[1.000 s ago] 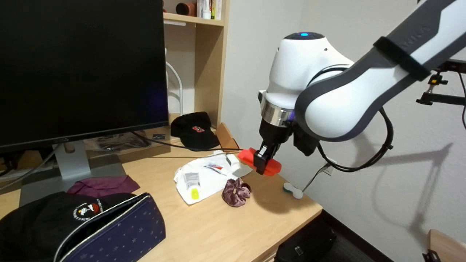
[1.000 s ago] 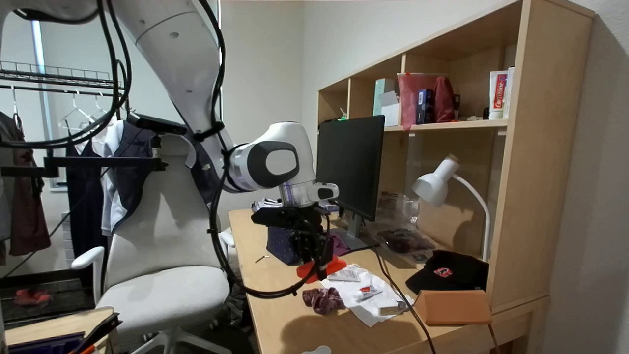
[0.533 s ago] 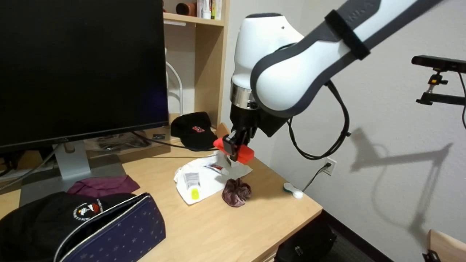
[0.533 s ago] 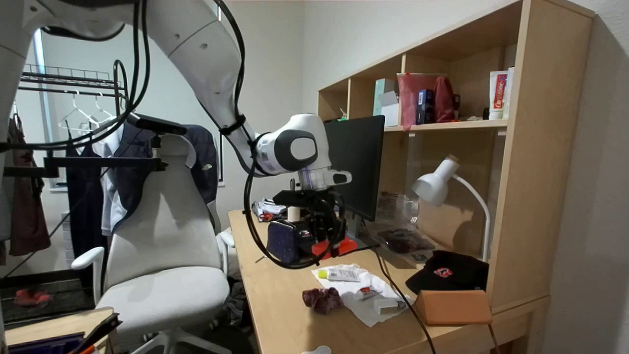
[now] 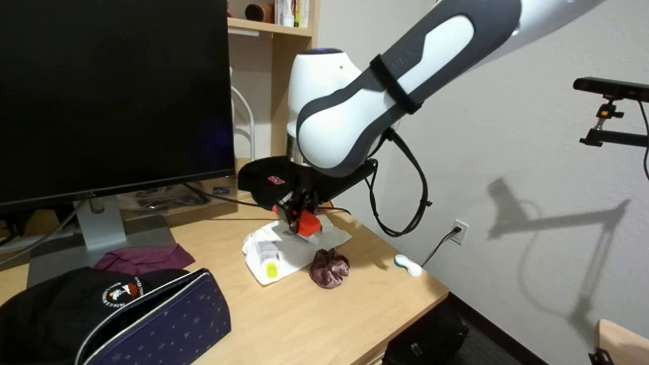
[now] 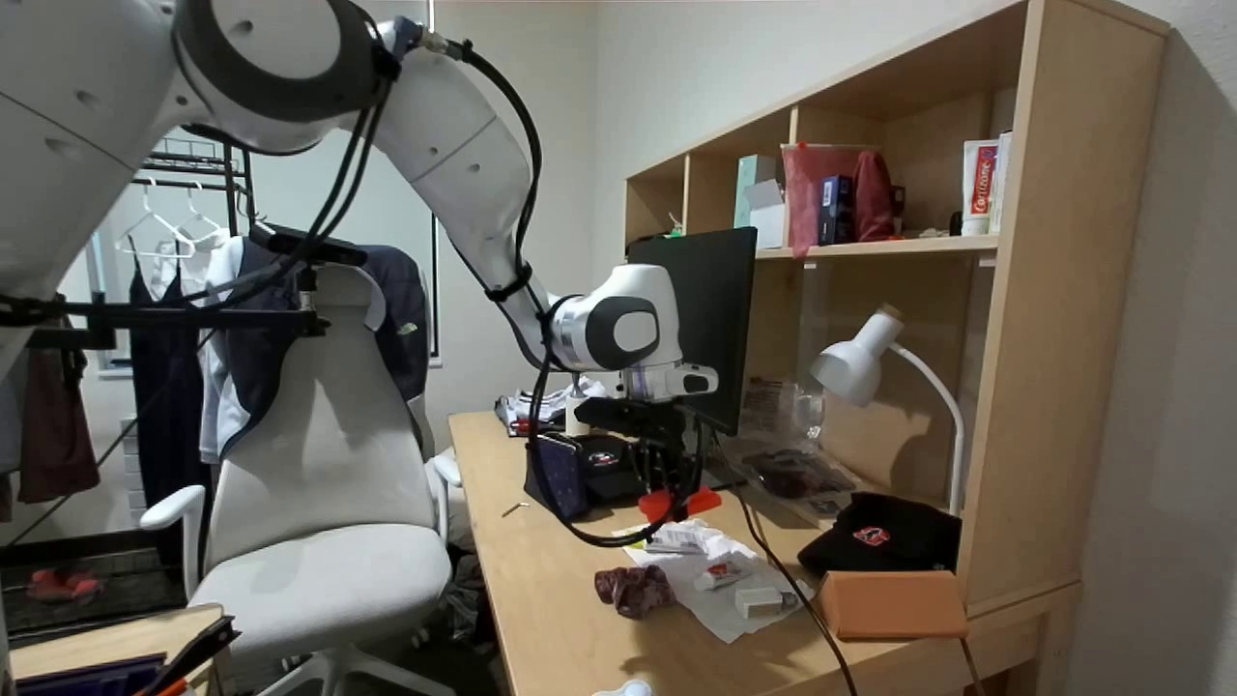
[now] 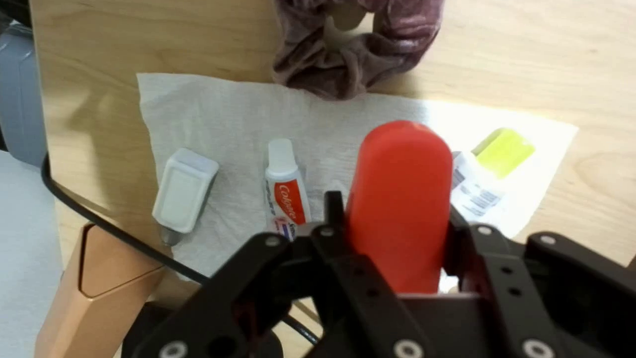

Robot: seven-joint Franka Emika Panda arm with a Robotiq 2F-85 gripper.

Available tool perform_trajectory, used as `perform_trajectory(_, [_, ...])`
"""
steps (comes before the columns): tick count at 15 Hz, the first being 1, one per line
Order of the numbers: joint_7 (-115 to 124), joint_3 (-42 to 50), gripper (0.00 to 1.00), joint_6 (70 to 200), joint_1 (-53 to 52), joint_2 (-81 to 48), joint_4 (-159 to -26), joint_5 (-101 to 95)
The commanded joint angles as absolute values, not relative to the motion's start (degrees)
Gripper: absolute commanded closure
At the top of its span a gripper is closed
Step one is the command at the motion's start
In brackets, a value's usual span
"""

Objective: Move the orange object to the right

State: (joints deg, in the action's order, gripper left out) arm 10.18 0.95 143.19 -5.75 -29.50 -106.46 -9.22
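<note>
in an exterior view i look down across the desk (image 5: 299, 324) toward the wall (image 5: 507, 126), the monitor (image 5: 111, 96) looming near; in an exterior view i face roughly the opposite way, toward the chair (image 6: 319, 454). my wrist view points down past the gripper (image 7: 395, 209), close in, and all three share the scrunchie (image 7: 348, 67) and the white paper (image 7: 223, 114).

Orange object (image 6: 705, 501) in the claw (image 6: 678, 504)
</note>
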Motion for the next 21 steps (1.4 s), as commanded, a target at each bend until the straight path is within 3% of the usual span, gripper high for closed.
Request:
perform_trajectory(1, [11.67, 1.22, 0.81, 139.63, -6.75, -34.27, -100.48, -7.48])
perform_trajectory(11, [19.34, 3.72, 0.81, 141.63, -7.86, -37.47, -99.64, -6.93])
perform_trajectory(12, [19.42, 3.83, 0.56, 141.63, -7.84, -37.69, -99.64, -6.76])
perform_trajectory(15, [19.42, 3.84, 0.56, 141.63, -7.9, -37.73, -99.64, -6.77])
perform_trajectory(16, [20.29, 3.68, 0.81, 141.79, -7.79, -37.49, -99.69, -5.96])
perform_trajectory(21, [22.42, 1.76, 0.81, 143.27, -5.88, -38.9, -100.3, 2.97])
